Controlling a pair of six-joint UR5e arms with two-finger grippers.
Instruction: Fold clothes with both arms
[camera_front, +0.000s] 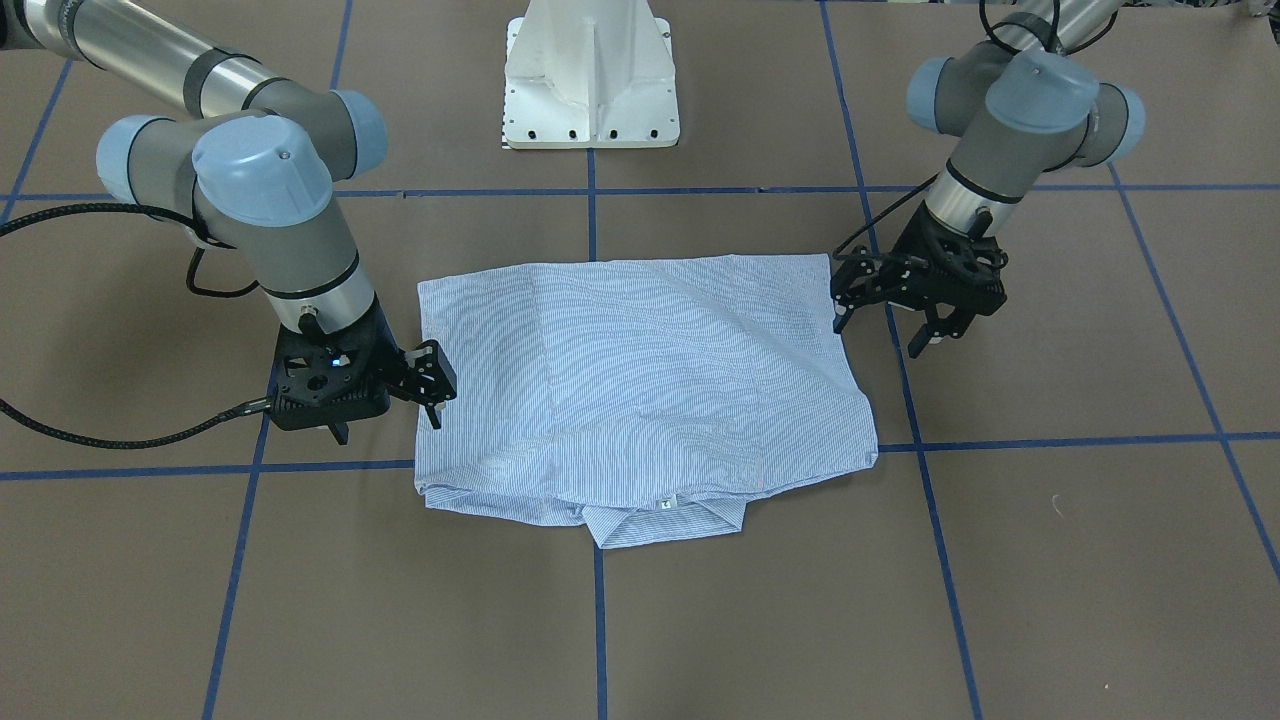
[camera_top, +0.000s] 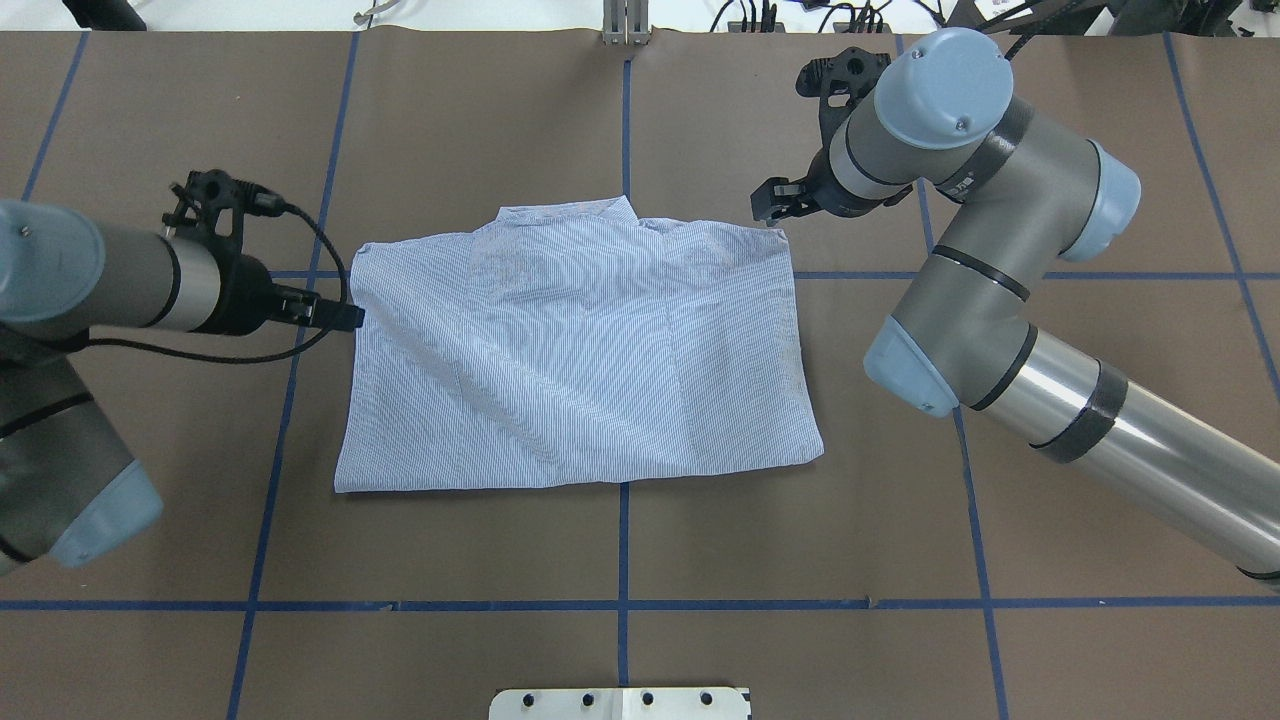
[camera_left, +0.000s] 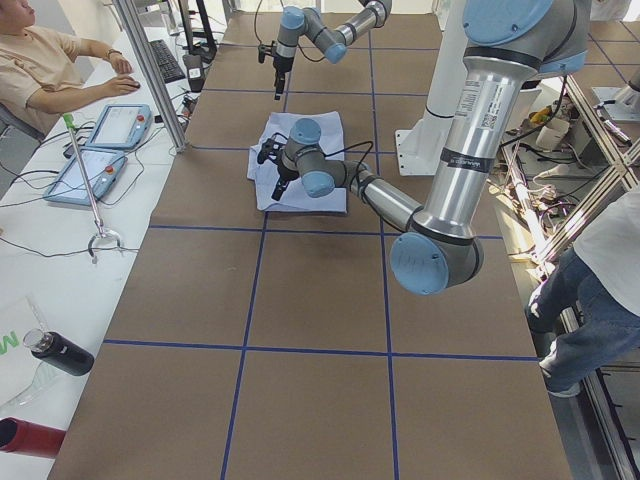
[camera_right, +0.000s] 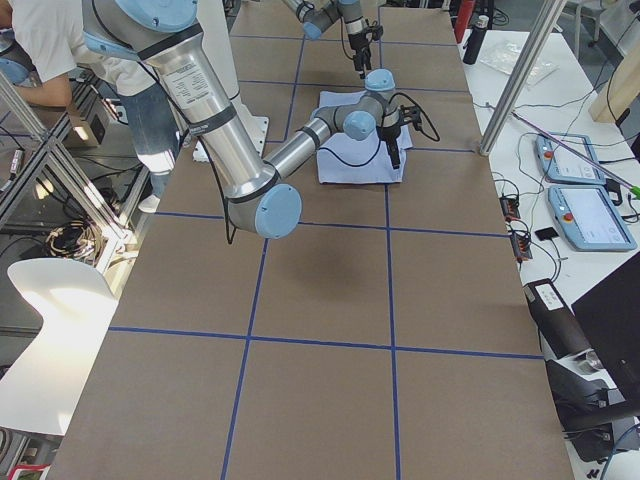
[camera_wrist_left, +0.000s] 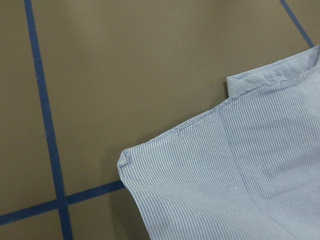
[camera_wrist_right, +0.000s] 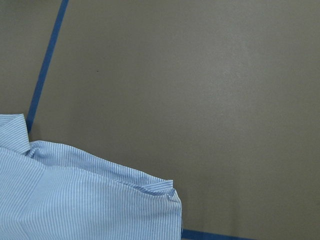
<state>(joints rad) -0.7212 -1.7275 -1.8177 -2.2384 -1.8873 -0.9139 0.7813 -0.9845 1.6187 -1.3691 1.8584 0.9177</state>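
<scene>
Folded shirt (camera_front: 640, 370), judged light and limp: pinch its shoulder corners. The left gripper (camera_front: 878, 337) and right gripper (camera_front: 388, 425) flank it, jaws apart, empty.

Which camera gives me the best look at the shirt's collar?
The exterior front-facing view: the collar lies nearest that camera, seen whole, with the small white label showing. Overhead shows it at the far edge, label hidden. Each wrist view catches only one end. In the side views it is too small to make out.
</scene>
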